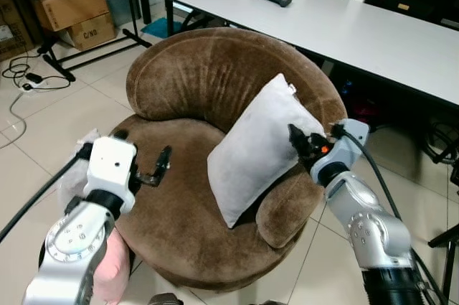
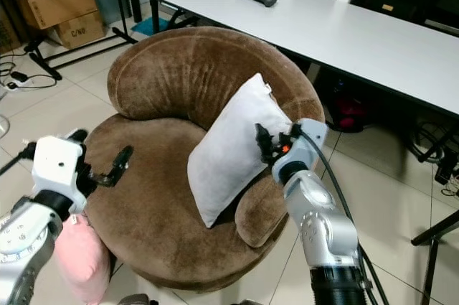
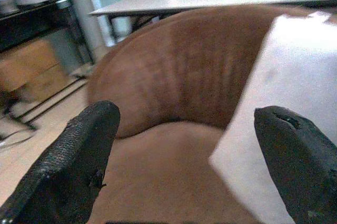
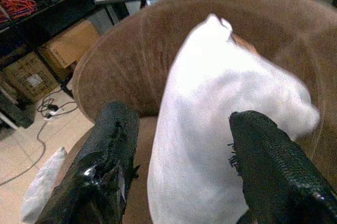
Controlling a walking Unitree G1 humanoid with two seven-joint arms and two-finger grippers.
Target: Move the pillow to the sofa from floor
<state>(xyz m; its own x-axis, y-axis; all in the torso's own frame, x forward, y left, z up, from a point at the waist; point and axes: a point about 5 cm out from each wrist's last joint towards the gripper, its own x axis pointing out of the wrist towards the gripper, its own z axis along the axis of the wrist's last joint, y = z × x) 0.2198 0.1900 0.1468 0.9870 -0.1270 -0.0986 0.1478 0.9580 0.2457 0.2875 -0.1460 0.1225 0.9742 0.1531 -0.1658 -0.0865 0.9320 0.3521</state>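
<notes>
The grey pillow (image 1: 258, 151) is covering part of the brown round sofa (image 1: 193, 75)'s backrest and right arm. The picture's edge is just below the sofa's near rim. The left arm is hiding most of a pink pillow (image 2: 77, 260) on the floor. The right wrist view is showing the pillow's plain face.
</notes>
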